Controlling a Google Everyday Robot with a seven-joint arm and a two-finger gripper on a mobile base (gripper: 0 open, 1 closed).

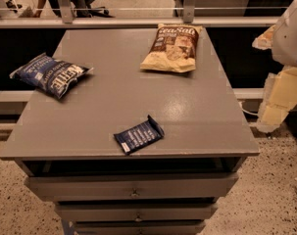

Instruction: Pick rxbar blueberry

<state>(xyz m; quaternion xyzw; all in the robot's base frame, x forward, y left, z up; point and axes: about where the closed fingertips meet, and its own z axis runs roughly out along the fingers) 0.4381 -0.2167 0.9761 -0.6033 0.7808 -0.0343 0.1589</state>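
Note:
The rxbar blueberry [138,135] is a small flat dark navy wrapper with white text. It lies near the front edge of the grey table top [187,106], a little left of centre, turned at an angle. My gripper [279,99] hangs off the table's right side above table height, well to the right of the bar and apart from it. Nothing shows in it. The white arm joint [292,33] is above it at the right edge of the view.
A crinkled blue chip bag [51,72] lies at the table's left edge. A tan and brown chip bag [173,47] lies at the back right. Drawers [133,187] sit below the top. A railing [138,13] runs behind the table, with speckled floor around it.

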